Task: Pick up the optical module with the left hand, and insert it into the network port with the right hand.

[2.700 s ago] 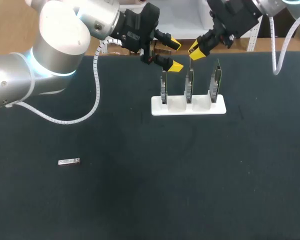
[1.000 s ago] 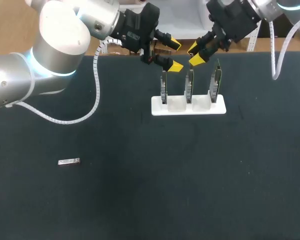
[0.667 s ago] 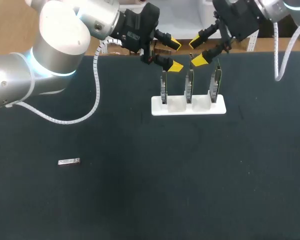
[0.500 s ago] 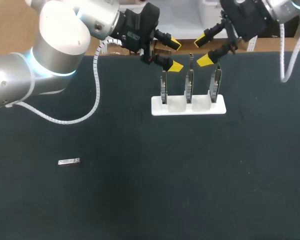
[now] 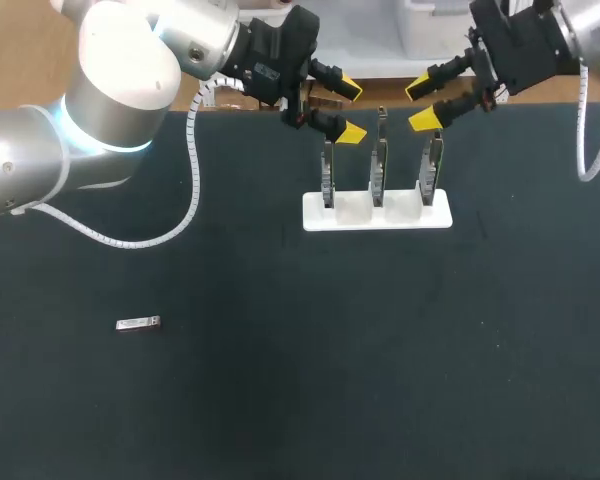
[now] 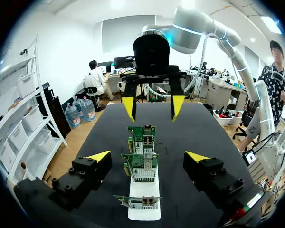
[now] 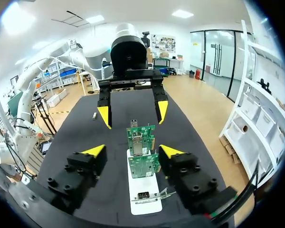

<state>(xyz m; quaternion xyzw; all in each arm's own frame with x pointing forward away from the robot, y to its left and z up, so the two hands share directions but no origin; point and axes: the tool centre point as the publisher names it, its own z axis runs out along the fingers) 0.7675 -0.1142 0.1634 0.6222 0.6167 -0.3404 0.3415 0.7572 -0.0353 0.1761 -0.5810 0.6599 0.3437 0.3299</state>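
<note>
A small silver optical module [image 5: 138, 323] lies flat on the black table at the left, far from both grippers; it also shows as a speck, the module [image 7: 94, 115], in the right wrist view. Three green network cards stand in a white holder [image 5: 377, 212]. A thin metal piece [image 5: 382, 113] sticks up from the middle card [image 5: 378, 168]. My left gripper [image 5: 346, 110] hangs open just left of the cards, empty. My right gripper [image 5: 423, 104] hangs open above the right card [image 5: 433, 165], empty. In the wrist views, each gripper faces the other across the cards: left gripper [image 6: 147, 156], right gripper [image 7: 133, 151].
The holder [image 6: 143, 213] sits near the table's far edge, between the two arms. The left arm's white cable [image 5: 195, 170] loops down over the table's back left part.
My right gripper was nearly closed over the middle card; it opened and drew away to the right, leaving the thin piece standing in the card. The left arm kept still.
</note>
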